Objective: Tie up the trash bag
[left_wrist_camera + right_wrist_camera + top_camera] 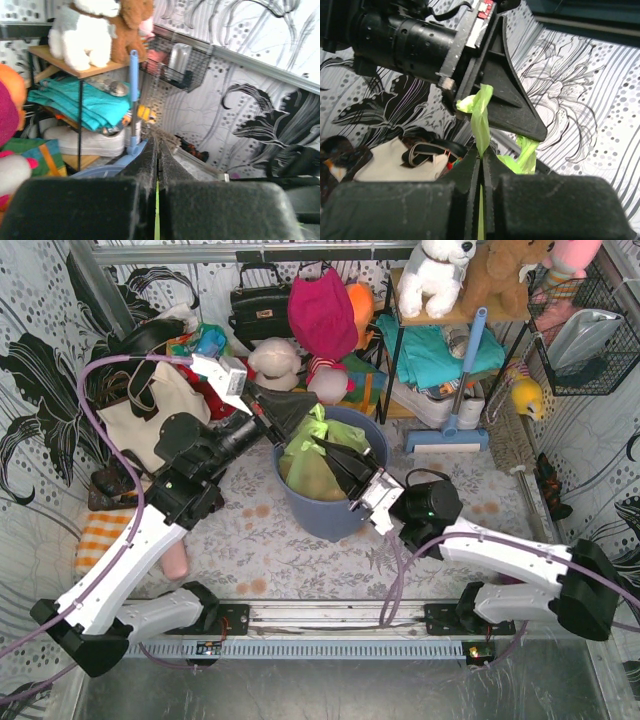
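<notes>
Green plastic sits at the middle of the top view: one trash bag (318,462), tan scraps showing through it, stands inside one blue-grey bin (322,515). Two arms reach it from opposite sides. The left gripper (301,428) comes from the upper left and the right gripper (326,448) from the lower right, and their tips almost meet above the bag's mouth. We judge that this opposed hold keeps the gathered top taut between them, so a knot can be worked.

From the left wrist, we see the left gripper's (157,145) jaws pressed together, with one thin sliver of green film (157,212) caught in the seam. Behind it stand one shelf (55,57) with two plush toys on top.

From the right wrist, we see the right gripper (481,156) also clamped flat on the bag. One twisted strip of the trash bag (480,122) rises from its seam straight up in front of the left gripper (463,104), its other end loose. A second fold of green (526,150) hangs just beside the strip, held by the left gripper. Our guess is that this is the other ear of the bag's mouth, already gripped.
</notes>
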You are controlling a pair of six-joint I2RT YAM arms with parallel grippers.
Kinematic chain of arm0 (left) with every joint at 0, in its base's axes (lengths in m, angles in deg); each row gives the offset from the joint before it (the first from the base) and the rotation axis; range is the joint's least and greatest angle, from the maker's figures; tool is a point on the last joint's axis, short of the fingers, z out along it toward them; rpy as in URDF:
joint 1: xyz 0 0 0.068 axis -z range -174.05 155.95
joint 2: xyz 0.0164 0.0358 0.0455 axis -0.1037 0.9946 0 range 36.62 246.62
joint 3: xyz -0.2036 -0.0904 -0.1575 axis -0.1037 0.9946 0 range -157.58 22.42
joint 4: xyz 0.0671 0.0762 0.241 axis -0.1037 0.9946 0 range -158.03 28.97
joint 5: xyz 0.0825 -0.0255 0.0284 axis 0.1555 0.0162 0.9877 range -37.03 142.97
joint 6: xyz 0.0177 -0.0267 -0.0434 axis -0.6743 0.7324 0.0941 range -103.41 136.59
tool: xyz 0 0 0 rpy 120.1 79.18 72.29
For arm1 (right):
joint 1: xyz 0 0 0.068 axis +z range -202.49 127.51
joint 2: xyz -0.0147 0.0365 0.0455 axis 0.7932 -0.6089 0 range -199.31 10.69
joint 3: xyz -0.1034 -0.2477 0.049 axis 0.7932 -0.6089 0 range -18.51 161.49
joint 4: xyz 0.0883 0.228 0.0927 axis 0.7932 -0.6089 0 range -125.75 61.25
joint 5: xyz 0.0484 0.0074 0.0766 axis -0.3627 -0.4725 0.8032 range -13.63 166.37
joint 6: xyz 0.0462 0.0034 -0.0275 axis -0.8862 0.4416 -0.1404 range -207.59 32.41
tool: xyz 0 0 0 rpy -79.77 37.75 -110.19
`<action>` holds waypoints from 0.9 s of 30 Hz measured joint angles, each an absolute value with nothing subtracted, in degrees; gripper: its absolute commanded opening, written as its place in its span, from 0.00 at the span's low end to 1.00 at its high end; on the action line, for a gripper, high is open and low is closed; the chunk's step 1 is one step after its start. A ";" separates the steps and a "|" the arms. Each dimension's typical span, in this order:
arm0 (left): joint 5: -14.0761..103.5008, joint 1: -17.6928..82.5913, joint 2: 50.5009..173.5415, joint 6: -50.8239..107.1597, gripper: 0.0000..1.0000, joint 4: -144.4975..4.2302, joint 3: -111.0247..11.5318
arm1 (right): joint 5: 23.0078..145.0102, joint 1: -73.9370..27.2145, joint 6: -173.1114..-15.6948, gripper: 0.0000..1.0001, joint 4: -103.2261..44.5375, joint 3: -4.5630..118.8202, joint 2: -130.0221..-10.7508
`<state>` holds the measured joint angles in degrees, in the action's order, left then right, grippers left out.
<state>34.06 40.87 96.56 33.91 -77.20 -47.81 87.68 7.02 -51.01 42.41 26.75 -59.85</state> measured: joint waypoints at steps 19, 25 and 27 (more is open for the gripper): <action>58.06 40.17 112.01 25.25 0.00 -69.22 -52.78 | 91.94 7.19 -67.78 0.00 9.97 14.07 -38.12; 61.33 36.58 116.73 25.80 0.00 -64.87 -55.40 | 96.09 7.28 -71.01 0.00 3.63 13.44 -33.66; 62.03 35.95 118.83 25.87 0.00 -63.54 -57.26 | 97.78 7.28 -71.93 0.00 1.64 13.44 -32.83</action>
